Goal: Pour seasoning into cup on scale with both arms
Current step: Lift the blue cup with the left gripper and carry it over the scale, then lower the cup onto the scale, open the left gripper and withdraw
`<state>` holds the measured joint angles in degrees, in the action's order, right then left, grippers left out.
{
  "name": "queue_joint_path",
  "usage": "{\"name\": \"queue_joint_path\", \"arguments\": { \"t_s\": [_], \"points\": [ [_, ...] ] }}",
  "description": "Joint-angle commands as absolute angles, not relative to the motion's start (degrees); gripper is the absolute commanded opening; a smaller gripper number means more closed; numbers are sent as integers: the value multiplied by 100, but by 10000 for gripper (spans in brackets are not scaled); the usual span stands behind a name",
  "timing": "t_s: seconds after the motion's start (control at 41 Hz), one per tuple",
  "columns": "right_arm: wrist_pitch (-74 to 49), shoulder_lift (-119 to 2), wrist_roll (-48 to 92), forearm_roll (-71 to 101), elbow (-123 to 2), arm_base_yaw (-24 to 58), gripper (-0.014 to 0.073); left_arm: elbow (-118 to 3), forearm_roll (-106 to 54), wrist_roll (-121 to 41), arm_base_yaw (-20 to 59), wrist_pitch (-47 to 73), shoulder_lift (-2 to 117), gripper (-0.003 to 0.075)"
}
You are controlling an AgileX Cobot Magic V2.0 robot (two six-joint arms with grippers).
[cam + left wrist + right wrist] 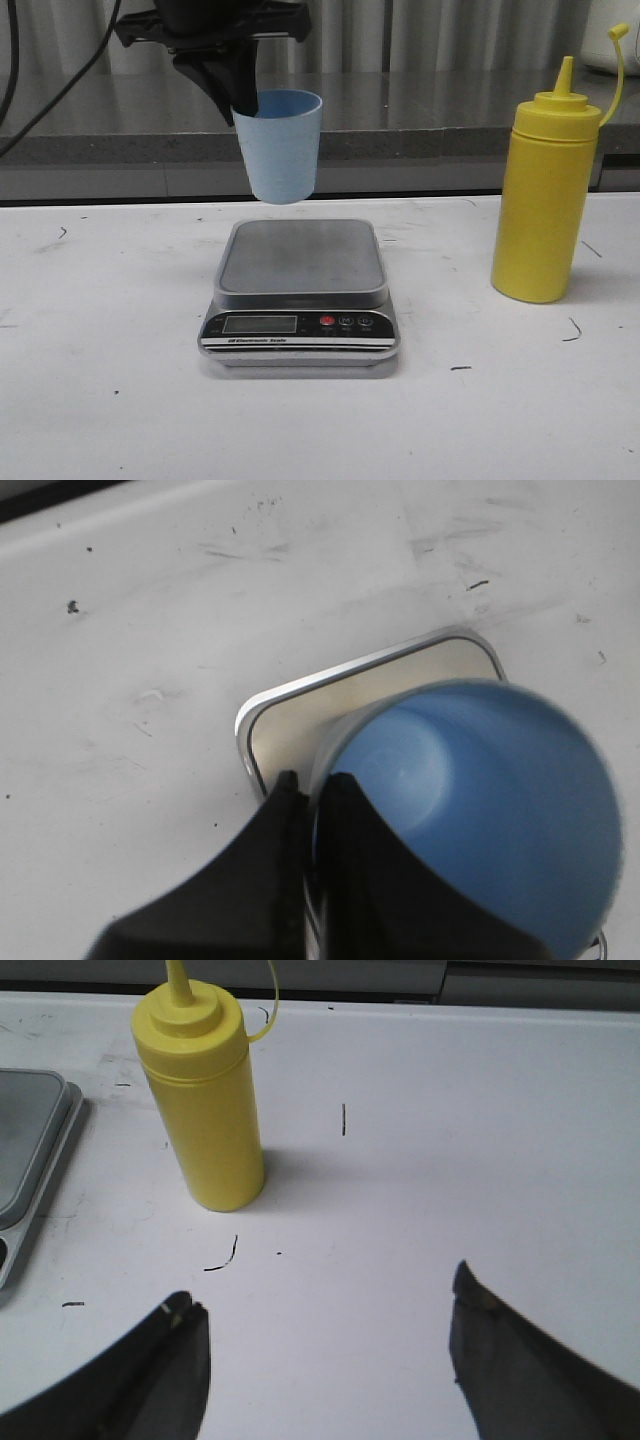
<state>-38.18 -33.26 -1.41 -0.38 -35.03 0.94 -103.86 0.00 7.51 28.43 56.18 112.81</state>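
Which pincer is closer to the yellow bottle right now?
Right. The right pincer hangs open facing the seasoning bottle, not touching it. The left pincer is over the scale, holding the cup.

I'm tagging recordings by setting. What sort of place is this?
Probably a lab test bench set up like a kitchen counter: a scuffed white table with only a digital scale and a yellow squeeze bottle on it, and the left tool holding a blue cup above the scale.

Lighting was bright and even; the bottle [203, 1100] cast a soft shadow on the counter [450, 1140]; near claw fingers [250, 880] blurred.
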Motion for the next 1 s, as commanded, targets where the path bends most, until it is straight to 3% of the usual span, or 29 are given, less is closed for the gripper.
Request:
{"name": "queue_joint_path", "arguments": {
  "t_s": [0.0, 0.977],
  "points": [
    [-3434, -3370, -108, -94, -3676, 59, 528, -10604, -54, 882, 2907, 5442, 11071, -20],
    [-3434, -3370, -108, -94, -3676, 59, 528, -10604, -302, 1140, 2907, 5525, 11425, -20]
  ]
}}
